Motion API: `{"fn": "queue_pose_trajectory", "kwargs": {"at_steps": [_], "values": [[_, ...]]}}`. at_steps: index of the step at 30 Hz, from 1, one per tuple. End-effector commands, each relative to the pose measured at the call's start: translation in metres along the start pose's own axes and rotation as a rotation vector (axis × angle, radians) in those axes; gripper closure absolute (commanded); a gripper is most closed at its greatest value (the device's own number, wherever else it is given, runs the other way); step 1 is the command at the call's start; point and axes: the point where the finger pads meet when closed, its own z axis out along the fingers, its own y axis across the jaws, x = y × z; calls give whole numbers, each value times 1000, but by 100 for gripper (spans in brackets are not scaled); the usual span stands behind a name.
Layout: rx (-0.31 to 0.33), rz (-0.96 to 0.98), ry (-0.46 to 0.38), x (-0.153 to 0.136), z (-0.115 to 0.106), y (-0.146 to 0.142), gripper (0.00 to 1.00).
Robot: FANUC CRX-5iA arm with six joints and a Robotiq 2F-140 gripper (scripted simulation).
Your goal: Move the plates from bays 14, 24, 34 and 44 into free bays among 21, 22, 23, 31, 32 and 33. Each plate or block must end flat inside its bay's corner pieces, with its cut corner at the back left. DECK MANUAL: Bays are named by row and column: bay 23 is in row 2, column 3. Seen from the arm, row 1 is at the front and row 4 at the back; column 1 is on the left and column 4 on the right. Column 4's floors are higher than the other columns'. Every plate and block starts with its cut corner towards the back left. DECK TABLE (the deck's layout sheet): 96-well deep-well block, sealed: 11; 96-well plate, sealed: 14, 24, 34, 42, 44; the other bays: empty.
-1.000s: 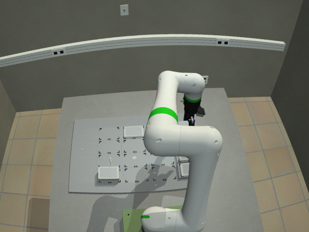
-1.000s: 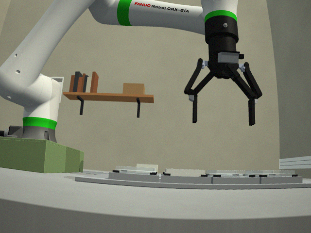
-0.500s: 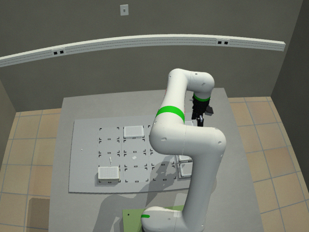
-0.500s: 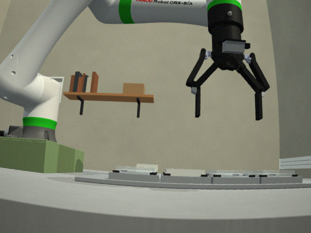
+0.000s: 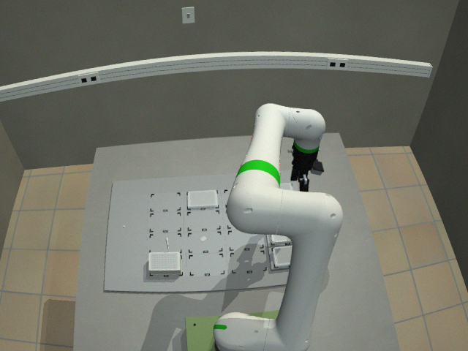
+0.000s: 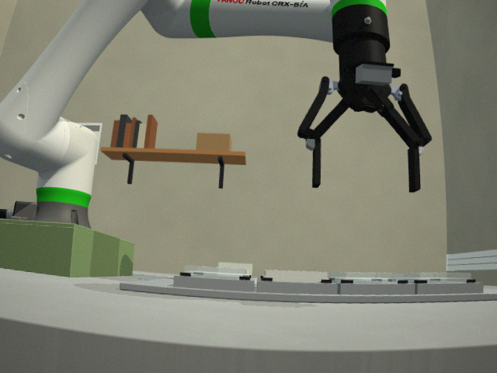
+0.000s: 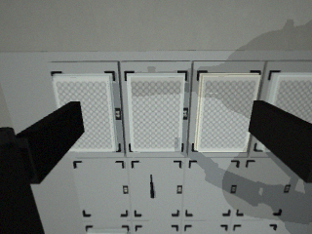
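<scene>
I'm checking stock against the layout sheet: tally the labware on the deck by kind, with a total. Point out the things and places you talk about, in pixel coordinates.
96-well plates [image 5: 202, 199] [image 6: 294, 275] [image 7: 156, 114]: 5
96-well deep-well block [image 5: 164, 260] [image 6: 241, 265]: 1
Total: 6

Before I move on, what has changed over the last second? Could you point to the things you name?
The tool [image 5: 303, 185] [image 6: 365, 189] [image 7: 166, 116] has shifted right, as seen from the arm. It took hold of nothing and let nothing go. Unchanged: its open fingers, the deep-well block [image 5: 164, 261] and the plates in column 4 [image 5: 281, 256] [image 6: 294, 275] [image 7: 156, 112].
</scene>
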Motion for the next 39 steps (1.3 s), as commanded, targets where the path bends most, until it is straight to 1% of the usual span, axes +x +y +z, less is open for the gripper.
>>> {"fn": "queue_pose_trajectory", "kwargs": {"at_steps": [1,29,35,37,39], "values": [[2,0,1,0,-2,-1,0],[2,0,1,0,-2,-1,0],[2,0,1,0,-2,-25,0],[2,0,1,0,-2,-25,0],[2,0,1,0,-2,-33,0]]}}
